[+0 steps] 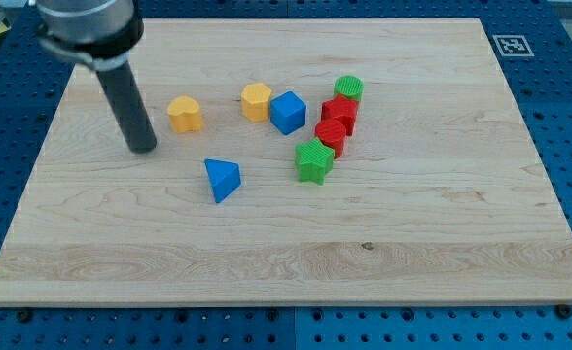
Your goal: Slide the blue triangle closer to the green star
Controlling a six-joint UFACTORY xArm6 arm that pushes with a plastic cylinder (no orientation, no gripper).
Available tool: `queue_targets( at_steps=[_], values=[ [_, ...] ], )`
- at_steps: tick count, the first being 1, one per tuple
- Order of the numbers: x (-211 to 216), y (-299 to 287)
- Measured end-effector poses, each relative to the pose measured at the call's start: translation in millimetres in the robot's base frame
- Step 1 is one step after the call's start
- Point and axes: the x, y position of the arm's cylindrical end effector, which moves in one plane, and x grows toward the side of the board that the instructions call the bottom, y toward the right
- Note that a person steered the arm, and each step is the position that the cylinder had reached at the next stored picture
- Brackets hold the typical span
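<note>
The blue triangle (222,179) lies a little left of the board's middle. The green star (314,160) lies to its right, about a block's width of bare wood between them. My tip (144,148) rests on the board up and to the left of the blue triangle, apart from it, and just left of a yellow block.
A yellow heart-like block (185,114) sits right of my tip. A yellow hexagon (257,101) touches a blue cube (288,112). Two red blocks (337,122) and a green cylinder (348,89) run up from the star. The wooden board (442,243) lies on a blue pegboard.
</note>
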Motion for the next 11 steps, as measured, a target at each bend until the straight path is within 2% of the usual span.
queue_targets(
  at_steps=[5, 6, 7, 9, 11],
  values=[
    [41, 19],
    [24, 16],
    [24, 48],
    [60, 66],
    [41, 69]
  ],
)
